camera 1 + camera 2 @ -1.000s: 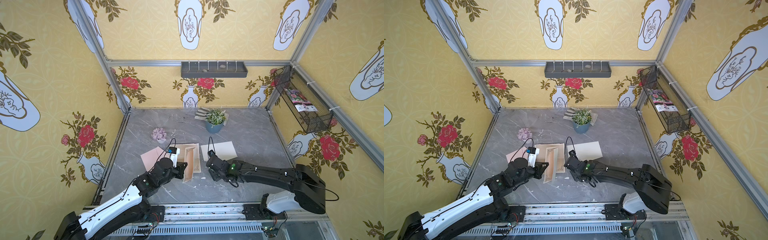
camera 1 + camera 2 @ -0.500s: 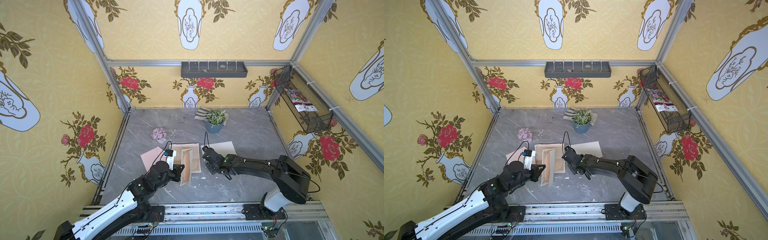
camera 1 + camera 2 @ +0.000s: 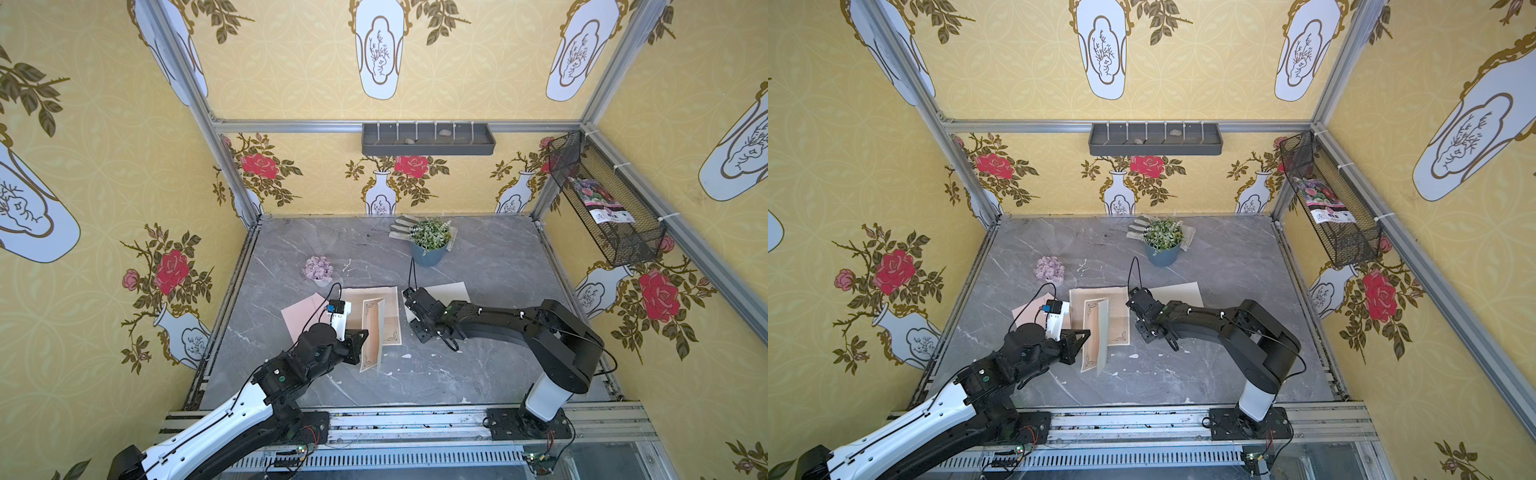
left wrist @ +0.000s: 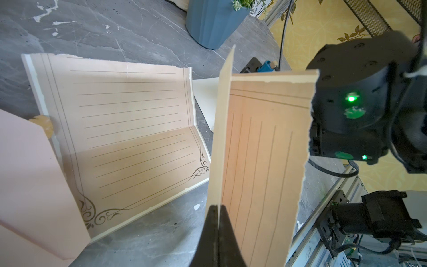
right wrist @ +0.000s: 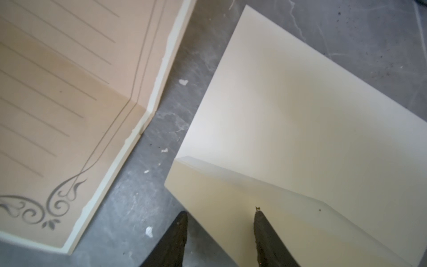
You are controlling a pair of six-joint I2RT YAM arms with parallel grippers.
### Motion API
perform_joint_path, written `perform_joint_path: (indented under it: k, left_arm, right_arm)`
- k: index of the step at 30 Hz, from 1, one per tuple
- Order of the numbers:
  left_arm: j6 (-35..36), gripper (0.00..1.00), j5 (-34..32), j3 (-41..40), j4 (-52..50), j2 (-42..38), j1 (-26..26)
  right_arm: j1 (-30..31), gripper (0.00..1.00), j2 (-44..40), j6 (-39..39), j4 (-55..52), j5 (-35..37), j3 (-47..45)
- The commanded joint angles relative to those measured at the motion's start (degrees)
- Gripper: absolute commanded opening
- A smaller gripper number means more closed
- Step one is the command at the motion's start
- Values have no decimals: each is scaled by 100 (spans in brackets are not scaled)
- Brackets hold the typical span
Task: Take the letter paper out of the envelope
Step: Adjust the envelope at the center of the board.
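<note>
Left pincer [image 4: 218,205] grips folded letter paper [image 4: 261,148] on edge, long axis front-to-back; right pincer [image 5: 220,215] gapes above cream envelope [image 5: 288,104].

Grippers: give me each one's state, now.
Left gripper: shut on the folded letter paper.
Right gripper: open, empty, above the cream envelope.

The left arm [image 3: 232,419] is white-shelled with black joints, the right arm [image 3: 498,322] mostly black.
</note>
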Motion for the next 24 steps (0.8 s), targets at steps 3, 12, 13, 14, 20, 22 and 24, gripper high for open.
perform_joint_path:
  k: [3, 12, 13, 14, 20, 22, 24]
  left_arm:
    - [3, 0, 59, -47, 17, -6, 4]
    - [-52, 0, 103, -106, 132, 2, -1]
    - [-68, 0, 114, -116, 162, 14, 0]
    - [-78, 0, 138, -111, 193, 36, 0]
    - [-122, 0, 339, 8, 323, 384, 0]
    - [-122, 0, 387, 64, 365, 541, 0]
    - [-122, 0, 386, 104, 364, 649, 0]
  right_arm:
    - [-485, 39, 216, 561, -246, -52, 197]
    - [-1199, 36, 160, 780, -206, -307, 172]
    - [-1248, 36, 128, 779, -243, -242, 196]
    - [-1303, 36, 107, 772, -289, -172, 228]
    - [-1621, 36, 53, 746, -640, 57, 485]
    - [-1416, 36, -181, 800, -725, -27, 549]
    - [-945, 40, -518, 890, -693, 23, 548]
